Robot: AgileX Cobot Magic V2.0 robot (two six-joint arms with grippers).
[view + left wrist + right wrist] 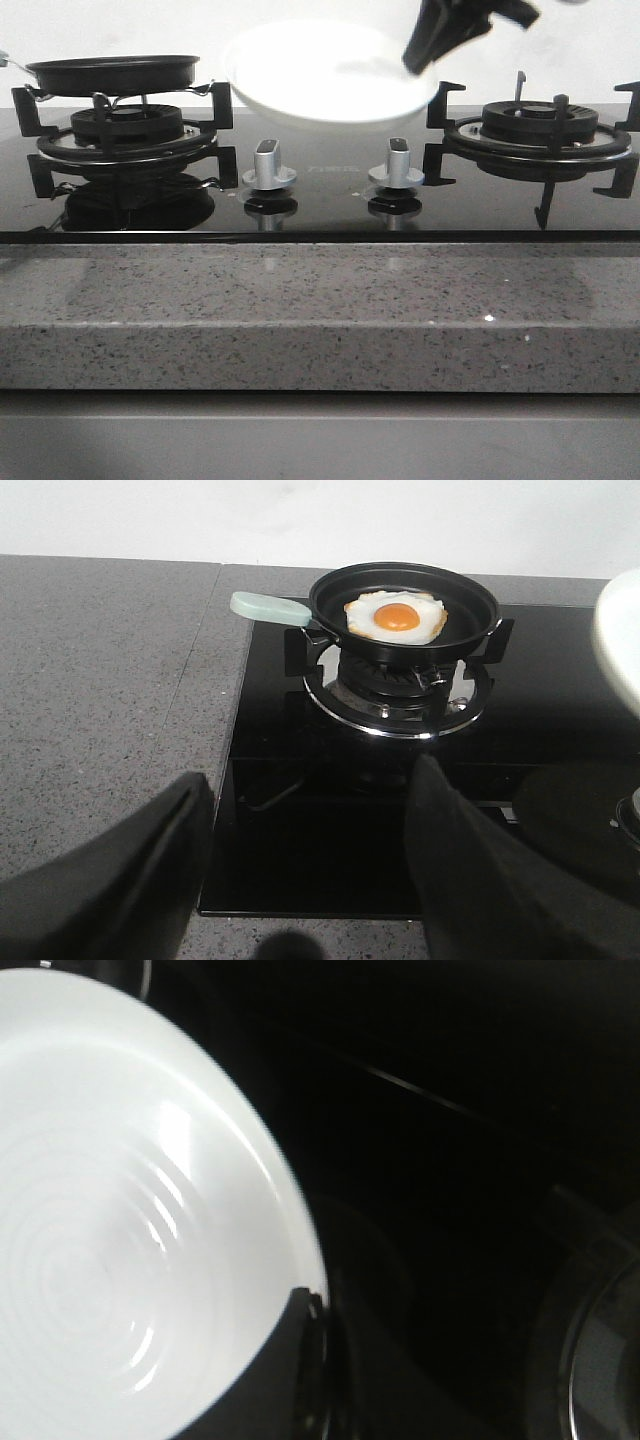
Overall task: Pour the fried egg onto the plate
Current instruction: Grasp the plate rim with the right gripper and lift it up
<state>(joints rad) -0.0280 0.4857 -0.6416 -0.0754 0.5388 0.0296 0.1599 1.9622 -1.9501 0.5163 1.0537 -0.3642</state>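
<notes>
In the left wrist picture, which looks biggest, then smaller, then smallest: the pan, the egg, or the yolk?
1. Pan
2. Egg, lying inside the pan
3. Yolk, the orange spot on the egg

Each sits within the one before, so nearness doesn't confuse the order.

Egg: flat fried egg (396, 617), white with orange-yellow yolk, browned edges
Pan: round black frying pan (404, 610), pale mint handle, ahead of my left gripper (310, 865)
Plate: glossy round white plate (120, 1220), faint concentric rings, in my right gripper (300, 1360)
</notes>
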